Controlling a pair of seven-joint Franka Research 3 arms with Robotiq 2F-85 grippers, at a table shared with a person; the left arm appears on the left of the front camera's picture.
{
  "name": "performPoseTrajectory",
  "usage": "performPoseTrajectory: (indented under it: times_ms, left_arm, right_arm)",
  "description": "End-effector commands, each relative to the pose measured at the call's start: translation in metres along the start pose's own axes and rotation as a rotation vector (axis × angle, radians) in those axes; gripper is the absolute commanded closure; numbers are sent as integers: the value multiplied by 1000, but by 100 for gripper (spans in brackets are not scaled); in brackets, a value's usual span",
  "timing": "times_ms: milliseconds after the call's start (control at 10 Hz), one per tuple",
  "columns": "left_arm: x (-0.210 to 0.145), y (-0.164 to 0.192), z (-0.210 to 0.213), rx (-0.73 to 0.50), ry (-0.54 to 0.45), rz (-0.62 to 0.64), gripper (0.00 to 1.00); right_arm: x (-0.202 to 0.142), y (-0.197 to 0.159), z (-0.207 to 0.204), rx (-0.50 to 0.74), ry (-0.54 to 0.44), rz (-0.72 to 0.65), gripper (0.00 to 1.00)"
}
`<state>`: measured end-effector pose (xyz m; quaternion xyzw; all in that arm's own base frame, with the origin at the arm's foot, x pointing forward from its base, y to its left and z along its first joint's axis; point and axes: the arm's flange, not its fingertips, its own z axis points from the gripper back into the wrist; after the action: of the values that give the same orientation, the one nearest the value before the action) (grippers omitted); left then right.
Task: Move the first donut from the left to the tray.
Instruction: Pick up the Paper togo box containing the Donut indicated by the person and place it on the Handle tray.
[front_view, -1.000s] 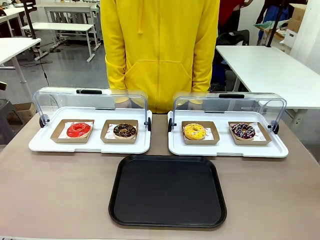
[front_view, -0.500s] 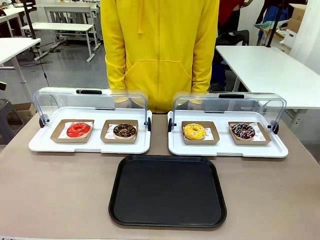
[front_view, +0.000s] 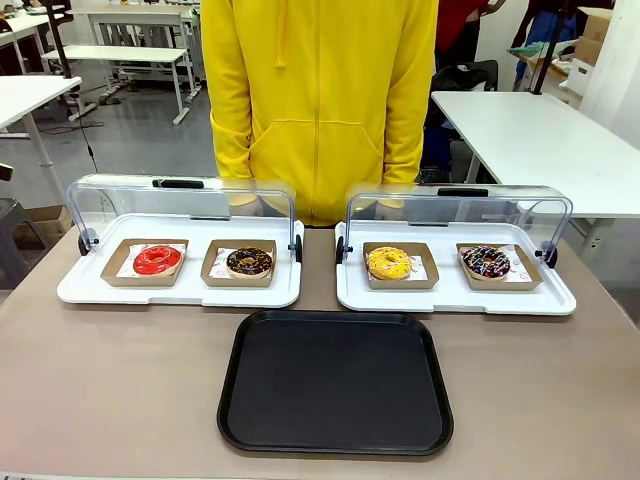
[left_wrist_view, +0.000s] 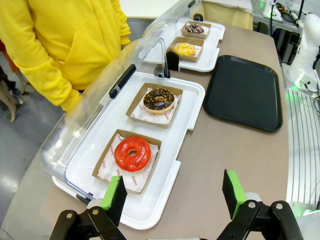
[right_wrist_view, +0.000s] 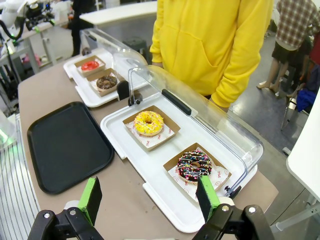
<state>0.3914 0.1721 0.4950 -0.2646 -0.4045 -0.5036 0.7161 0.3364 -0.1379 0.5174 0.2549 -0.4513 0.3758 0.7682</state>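
Front view: the red donut (front_view: 157, 260) lies in its cardboard tray (front_view: 112, 268) on the left white tray (front_view: 85, 288), at ten o'clock from the black tray (front_view: 335, 385). The left gripper (left_wrist_view: 175, 192) hangs spread wide, with the donut at its eleven o'clock. The right gripper (right_wrist_view: 149, 194) is spread too, holding nothing.

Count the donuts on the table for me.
4: the red donut and the chocolate donut in the left white tray, the yellow donut and the sprinkled donut in the right white tray. None looks hidden.
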Motion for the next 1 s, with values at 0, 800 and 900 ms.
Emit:
performPoseTrajectory:
  times_ms: [0,800,900]
  left_arm:
    - [1,-1,1,-1,-6,-12,0]
    - [1,-1,1,-1,-6,-12,0]
    - [1,-1,1,-1,-6,-12,0]
  right_arm:
    - [2,-3,-1,-1,-26,23,0]
    - [2,-3,-1,-1,-26,23,0]
    - [2,-3,-1,-1,-26,23,0]
